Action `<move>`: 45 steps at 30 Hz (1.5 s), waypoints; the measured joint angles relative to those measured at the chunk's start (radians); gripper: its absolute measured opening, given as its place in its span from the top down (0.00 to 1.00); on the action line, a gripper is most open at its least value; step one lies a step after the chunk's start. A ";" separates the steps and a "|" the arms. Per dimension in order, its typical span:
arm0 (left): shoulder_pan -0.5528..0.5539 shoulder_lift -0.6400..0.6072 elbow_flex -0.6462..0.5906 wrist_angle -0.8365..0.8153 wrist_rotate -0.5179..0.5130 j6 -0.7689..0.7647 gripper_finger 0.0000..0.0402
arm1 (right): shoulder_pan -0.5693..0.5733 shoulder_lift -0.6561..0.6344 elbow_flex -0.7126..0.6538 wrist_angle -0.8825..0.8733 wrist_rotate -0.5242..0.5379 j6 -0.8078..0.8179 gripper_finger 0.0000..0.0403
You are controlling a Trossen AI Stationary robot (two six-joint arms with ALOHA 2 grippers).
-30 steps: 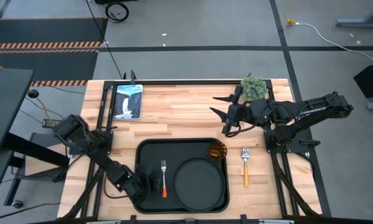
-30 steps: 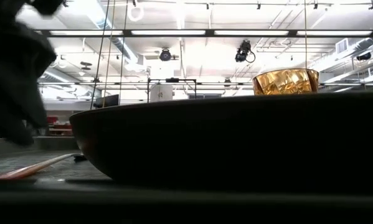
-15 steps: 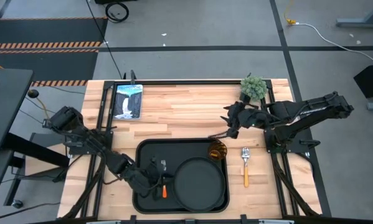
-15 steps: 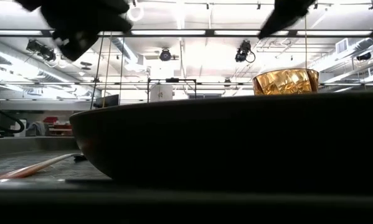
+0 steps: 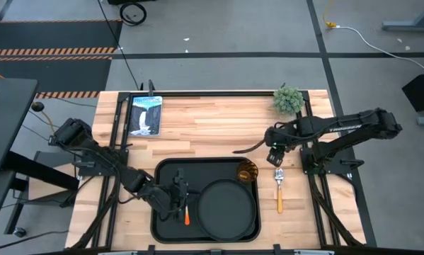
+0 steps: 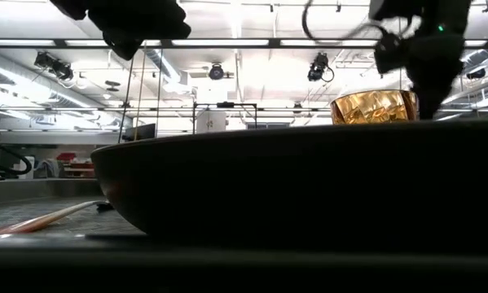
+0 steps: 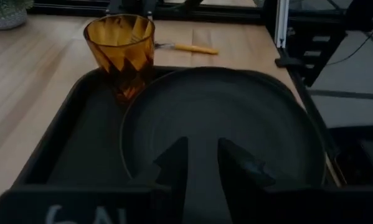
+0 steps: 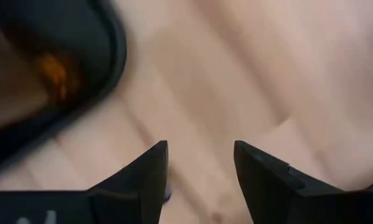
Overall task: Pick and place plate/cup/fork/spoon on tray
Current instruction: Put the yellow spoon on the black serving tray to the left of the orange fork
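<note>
The black tray (image 5: pixel 162 177) lies at the table's near middle. The round black plate (image 5: pixel 226 207) (image 7: pixel 223 118) rests flat in the tray's right half. The amber cup (image 5: pixel 247 171) (image 7: pixel 121 50) stands upright in the tray's far right corner. The fork (image 5: pixel 187 214) lies in the tray left of the plate, partly under my left gripper (image 5: pixel 181 197) (image 7: pixel 203 158), which hovers there narrowly open and empty. The spoon (image 5: pixel 279 191) lies on the table right of the tray. My right gripper (image 5: pixel 274 157) (image 8: pixel 198 152) is open above the wood, just beyond the spoon's head, pointing down.
A small potted plant (image 5: pixel 288 99) stands at the far right and a picture card (image 5: pixel 145 115) at the far left of the table. Bare wood (image 5: pixel 204 131) stretches between them beyond the tray.
My left gripper has risen from the tray floor and gone toward the table's right edge, over the fork, which stays in place. My right gripper has gone toward the near edge and down toward the spoon, tipping from level to pointing down.
</note>
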 joint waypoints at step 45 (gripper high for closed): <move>0.003 0.000 0.000 -0.014 0.000 0.077 0.77 | -0.078 0.000 -0.406 0.349 -0.379 -0.029 0.77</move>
